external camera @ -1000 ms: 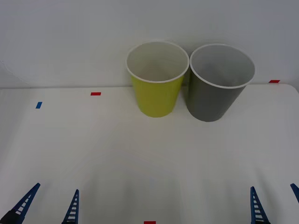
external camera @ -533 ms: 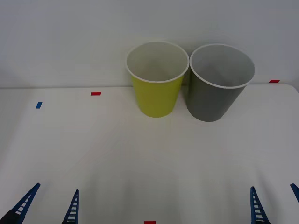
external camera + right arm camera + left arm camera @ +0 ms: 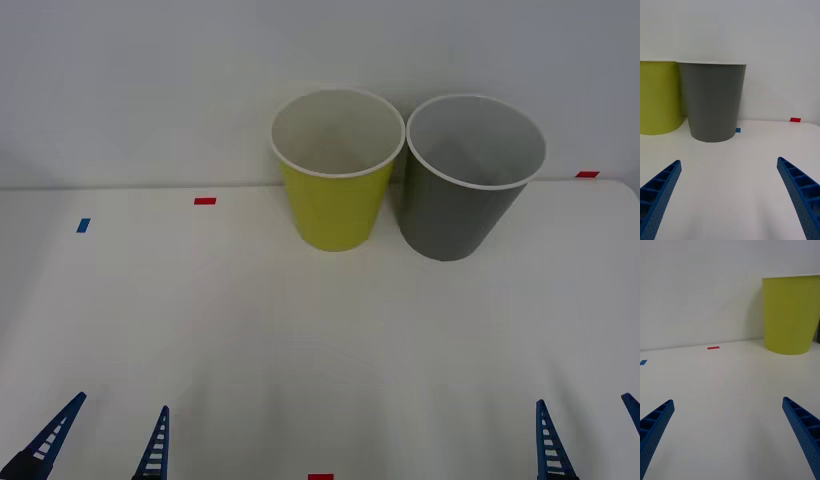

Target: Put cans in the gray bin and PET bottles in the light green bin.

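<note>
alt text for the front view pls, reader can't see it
Two tall tapered bins stand side by side at the far edge of a white table: the light green bin to the left of the gray bin. The open left hand and open right hand wait at the near edge.

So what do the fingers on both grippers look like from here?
Both match: the left gripper and the right gripper each have two bright blue fingers, long, tapered and ribbed with open lattice cells. No cables or markings are visible on them.
</note>
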`<state>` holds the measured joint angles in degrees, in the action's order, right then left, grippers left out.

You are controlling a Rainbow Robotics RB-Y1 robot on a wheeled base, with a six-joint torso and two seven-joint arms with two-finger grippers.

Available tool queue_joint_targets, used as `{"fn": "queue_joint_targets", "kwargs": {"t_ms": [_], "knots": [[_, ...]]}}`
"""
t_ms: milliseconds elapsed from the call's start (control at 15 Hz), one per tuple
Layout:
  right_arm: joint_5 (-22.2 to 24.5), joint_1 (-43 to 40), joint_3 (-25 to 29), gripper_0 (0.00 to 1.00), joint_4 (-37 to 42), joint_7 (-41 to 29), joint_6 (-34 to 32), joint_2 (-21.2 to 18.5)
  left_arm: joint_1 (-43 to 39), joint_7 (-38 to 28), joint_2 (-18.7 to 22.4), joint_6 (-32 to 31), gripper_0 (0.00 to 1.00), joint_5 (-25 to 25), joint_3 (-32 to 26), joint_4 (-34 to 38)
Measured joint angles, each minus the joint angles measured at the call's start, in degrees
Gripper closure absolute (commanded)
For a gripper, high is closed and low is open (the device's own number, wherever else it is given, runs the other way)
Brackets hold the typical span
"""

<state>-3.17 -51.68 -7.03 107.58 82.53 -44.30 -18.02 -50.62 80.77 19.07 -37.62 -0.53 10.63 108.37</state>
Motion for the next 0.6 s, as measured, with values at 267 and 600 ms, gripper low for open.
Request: {"fn": "queue_joint_targets", "kwargs": {"t_ms": [267,600], "knots": [[0.00,0.00,0.00,0.12,0.00,0.00,0.00,0.00,0.00,0.00,0.00,0.00,0.00,0.00,0.00,0.00],[0.00,0.00,0.00,0.12,0.00,0.00,0.00,0.00,0.00,0.00,0.00,0.00,0.00,0.00,0.00,0.00]]}}
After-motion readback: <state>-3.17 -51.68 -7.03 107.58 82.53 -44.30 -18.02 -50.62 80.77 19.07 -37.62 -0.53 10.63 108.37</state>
